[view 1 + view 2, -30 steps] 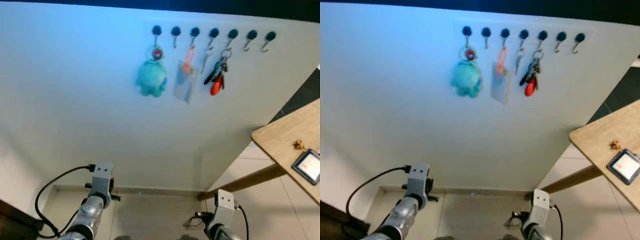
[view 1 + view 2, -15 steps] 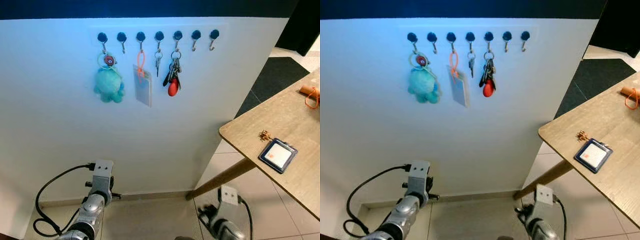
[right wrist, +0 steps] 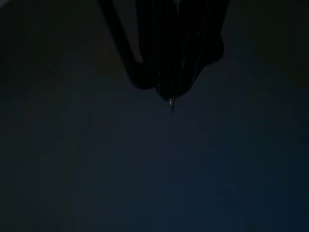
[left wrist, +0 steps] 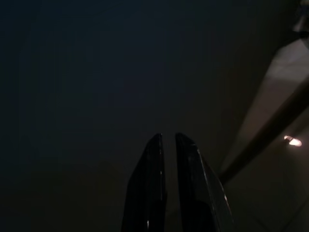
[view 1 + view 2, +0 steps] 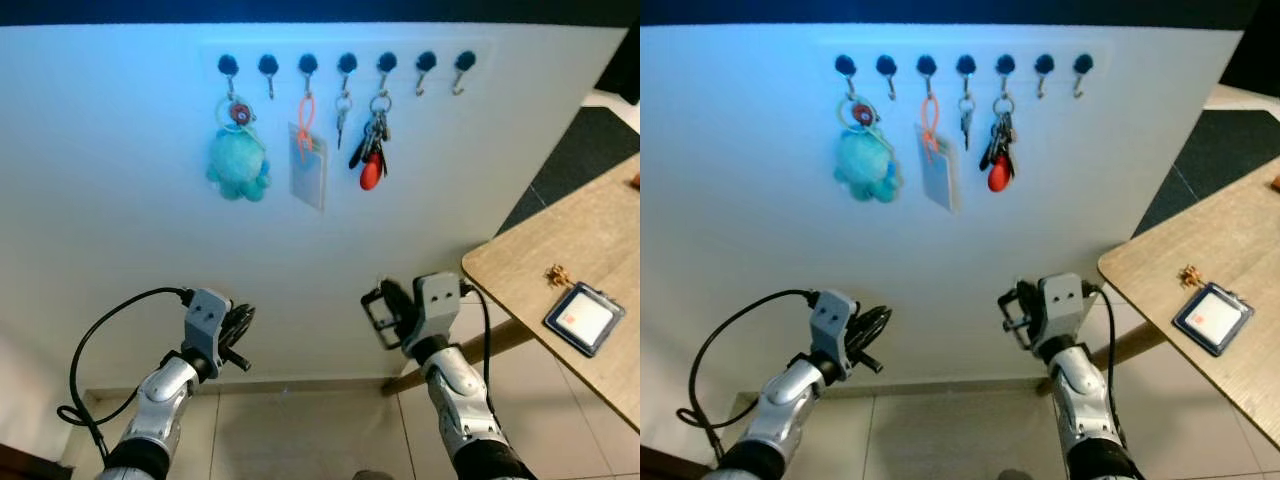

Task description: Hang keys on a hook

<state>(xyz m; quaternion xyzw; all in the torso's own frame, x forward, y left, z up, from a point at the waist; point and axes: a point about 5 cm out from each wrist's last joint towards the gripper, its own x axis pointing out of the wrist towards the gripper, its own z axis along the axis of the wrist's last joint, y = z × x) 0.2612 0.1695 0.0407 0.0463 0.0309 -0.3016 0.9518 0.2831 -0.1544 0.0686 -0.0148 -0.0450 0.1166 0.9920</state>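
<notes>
the keys [image 5: 372,145], a small stiff metal bunch with a red fob, hang on a hook [image 5: 385,70] at upper centre, light and best pinched by the ring, while the left claw [image 4: 166,145] is pressed nearly together and the right claw [image 5: 385,305] has its fingers close together.

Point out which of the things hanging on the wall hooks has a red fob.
The key bunch on the fifth hook from the left: dark keys with a red fob at the bottom. The others are a teal plush, a card holder and a single key.

Very dark frame, right claw [image 3: 170,92] fingers close together, blank surface beyond
</notes>
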